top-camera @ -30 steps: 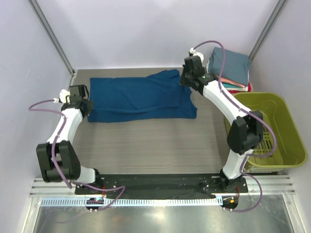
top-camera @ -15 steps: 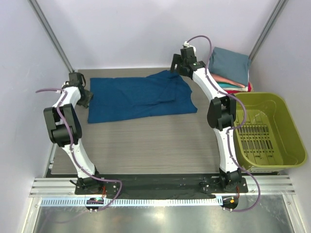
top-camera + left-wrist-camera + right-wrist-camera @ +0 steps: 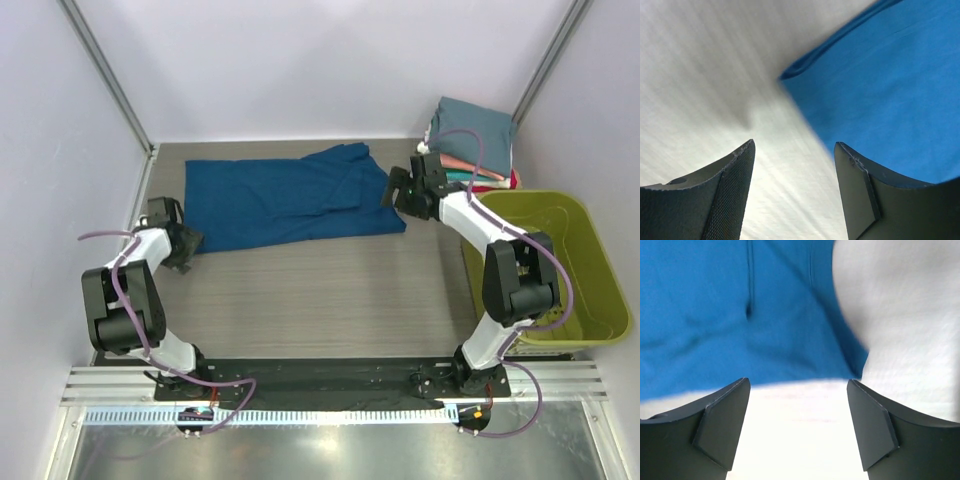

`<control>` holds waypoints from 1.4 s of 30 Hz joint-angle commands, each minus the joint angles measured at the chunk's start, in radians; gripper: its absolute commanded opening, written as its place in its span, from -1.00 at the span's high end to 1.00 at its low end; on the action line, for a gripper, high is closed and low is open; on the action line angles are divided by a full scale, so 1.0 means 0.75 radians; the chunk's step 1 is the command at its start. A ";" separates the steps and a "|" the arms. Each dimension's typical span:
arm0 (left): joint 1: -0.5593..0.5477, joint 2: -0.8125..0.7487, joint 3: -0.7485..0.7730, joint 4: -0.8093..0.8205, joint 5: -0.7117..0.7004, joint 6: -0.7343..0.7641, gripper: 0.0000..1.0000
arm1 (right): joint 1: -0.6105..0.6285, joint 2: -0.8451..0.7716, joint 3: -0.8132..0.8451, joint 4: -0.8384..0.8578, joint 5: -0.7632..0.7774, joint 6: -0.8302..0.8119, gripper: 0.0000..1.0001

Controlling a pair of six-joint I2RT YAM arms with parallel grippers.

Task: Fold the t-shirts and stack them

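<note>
Between the left fingers [image 3: 740, 190]: nothing. They're spread, with bare table [image 3: 700, 75] in the gap. The left gripper [image 3: 792, 150] is low, just beside the near-left corner of the blue t-shirt [image 3: 890, 90]; can't tell if it touches. Same on the other side: right fingers [image 3: 722, 422] spread, empty. The right gripper [image 3: 797, 385] hangs over the shirt's near-right edge. Overhead, the shirt lies flat across the far half of the table, one arm at each end. The folded stack [image 3: 475, 135], slate-teal on top, is in the far-right corner, with the olive-green basket [image 3: 590, 260] just in front.
</note>
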 commanded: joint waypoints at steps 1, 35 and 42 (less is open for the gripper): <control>-0.005 -0.062 -0.070 0.144 -0.062 0.029 -0.31 | -0.025 -0.056 -0.175 0.178 -0.150 0.055 -0.68; 0.068 0.017 -0.313 0.596 0.005 -0.028 -0.31 | -0.145 0.159 -0.307 0.383 -0.234 0.094 0.63; 0.068 0.054 -0.305 0.633 0.027 -0.032 0.30 | -0.149 0.167 -0.315 0.389 -0.250 0.092 0.89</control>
